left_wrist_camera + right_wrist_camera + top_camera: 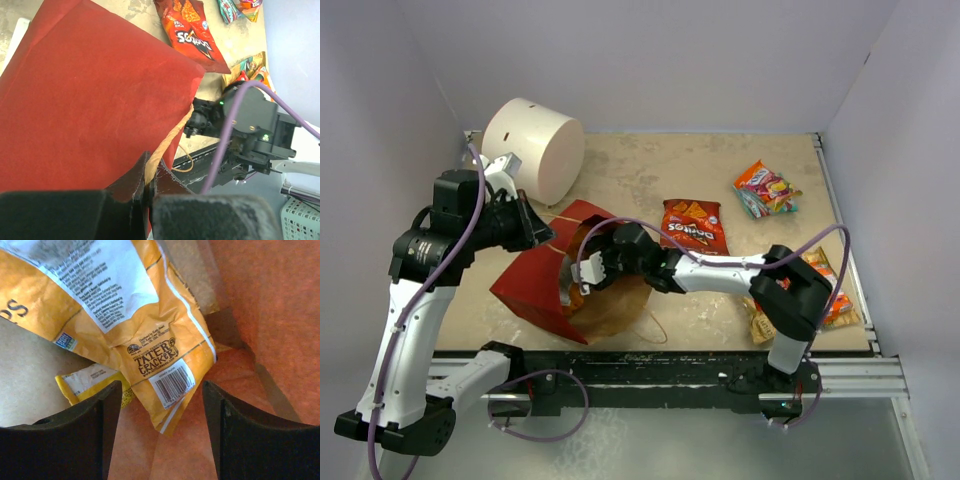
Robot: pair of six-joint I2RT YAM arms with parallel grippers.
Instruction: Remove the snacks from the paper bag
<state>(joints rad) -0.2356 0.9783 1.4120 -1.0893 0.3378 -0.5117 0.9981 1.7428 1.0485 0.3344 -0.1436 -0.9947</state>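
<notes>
Paper bag [535, 285] is lying on its side left of centre, mouth facing right. Your left gripper [147, 192] is pinched tight on its twine handle. Your right gripper [161, 387] is inside the mouth, jaws wide, with the corner of an orange chip packet [125, 315] between them, not touching. A Doritos bag [694, 225] sits outside, farther back.

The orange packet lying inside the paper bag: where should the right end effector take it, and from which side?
Probably the orange packet by its barcode corner, the thin sealed end nearest the bag mouth. Come straight in through the opening of the paper bag, as the right end effector points, its open jaws either side of that corner, clear of the small yellow packet.
</notes>
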